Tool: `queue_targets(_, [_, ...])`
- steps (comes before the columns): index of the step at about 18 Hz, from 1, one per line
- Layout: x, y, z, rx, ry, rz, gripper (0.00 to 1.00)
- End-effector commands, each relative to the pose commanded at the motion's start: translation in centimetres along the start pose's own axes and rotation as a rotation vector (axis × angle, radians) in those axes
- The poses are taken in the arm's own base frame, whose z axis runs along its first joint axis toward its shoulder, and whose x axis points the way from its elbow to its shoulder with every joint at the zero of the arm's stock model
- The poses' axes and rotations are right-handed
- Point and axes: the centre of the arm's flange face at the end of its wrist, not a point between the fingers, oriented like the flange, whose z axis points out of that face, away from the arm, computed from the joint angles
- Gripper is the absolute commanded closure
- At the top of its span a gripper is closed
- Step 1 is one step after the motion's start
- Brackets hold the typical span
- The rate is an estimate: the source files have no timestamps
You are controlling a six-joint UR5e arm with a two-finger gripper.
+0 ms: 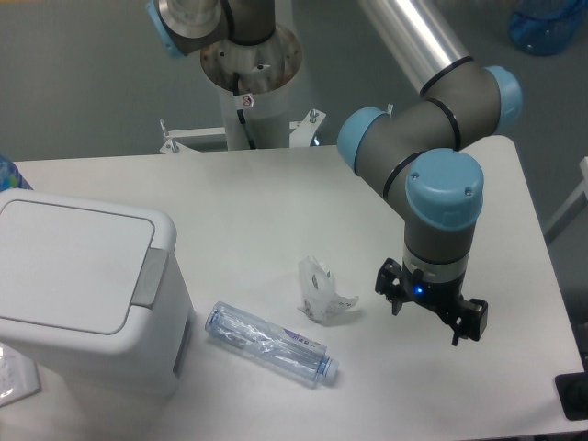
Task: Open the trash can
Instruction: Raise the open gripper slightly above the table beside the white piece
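— Where's your trash can (pixel 78 285)?
— Left edge of the counter (pixel 276 202), lid down flat.
— And your pincer (pixel 430 317)?
— Hanging over the right side, well apart from it, fingers spread, holding nothing. A crushed bottle (pixel 269 344) lies between.

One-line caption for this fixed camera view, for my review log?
UR5e gripper hovers over the table, far from the closed white trash can; a crushed bottle and crumpled clear plastic lie between.

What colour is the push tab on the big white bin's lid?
Grey push tab, seen in the fixed camera view.
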Motion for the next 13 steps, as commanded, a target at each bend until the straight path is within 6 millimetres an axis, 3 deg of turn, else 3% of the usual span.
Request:
queue_targets(9, [1.0,-0.5,-0.1,0.082,0.044,-0.011,0.0])
queue_targets(13, [2.0,-0.8,-2.5,0.172,0.065,-0.191,0.0])
